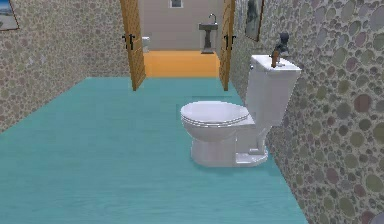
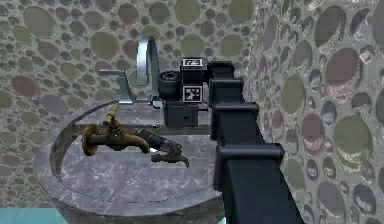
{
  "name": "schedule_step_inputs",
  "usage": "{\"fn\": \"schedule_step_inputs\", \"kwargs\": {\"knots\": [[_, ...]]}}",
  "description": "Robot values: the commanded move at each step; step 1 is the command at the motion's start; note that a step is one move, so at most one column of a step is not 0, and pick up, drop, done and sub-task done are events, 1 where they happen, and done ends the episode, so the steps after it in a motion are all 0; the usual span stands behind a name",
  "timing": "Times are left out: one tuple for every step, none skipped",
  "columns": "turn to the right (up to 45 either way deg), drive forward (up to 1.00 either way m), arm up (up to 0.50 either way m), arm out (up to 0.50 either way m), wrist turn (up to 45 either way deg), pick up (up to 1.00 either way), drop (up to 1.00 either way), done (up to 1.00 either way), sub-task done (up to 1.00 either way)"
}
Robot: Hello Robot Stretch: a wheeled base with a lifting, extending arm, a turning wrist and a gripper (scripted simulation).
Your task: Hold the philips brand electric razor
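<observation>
Two fingers barely show near a dark shape on the sink (whether holding anything, cannot tell).

1 toilet, 2 doors, 2 sinks

Pebble-patterned walls surround a teal floor; a white toilet stands by the wall, and wooden doors stand open beyond.

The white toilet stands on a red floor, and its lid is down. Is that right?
Not quite: the floor under the toilet is teal, not red, as the forward view shows. The toilet is white and its lid is down.
</observation>
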Motion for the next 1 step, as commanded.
{"fn": "schedule_step_inputs", "kwargs": {"knots": [[0.0,0.00,-0.20,0.00,0.0,0.00,0.00,0.00,0.00]]}}
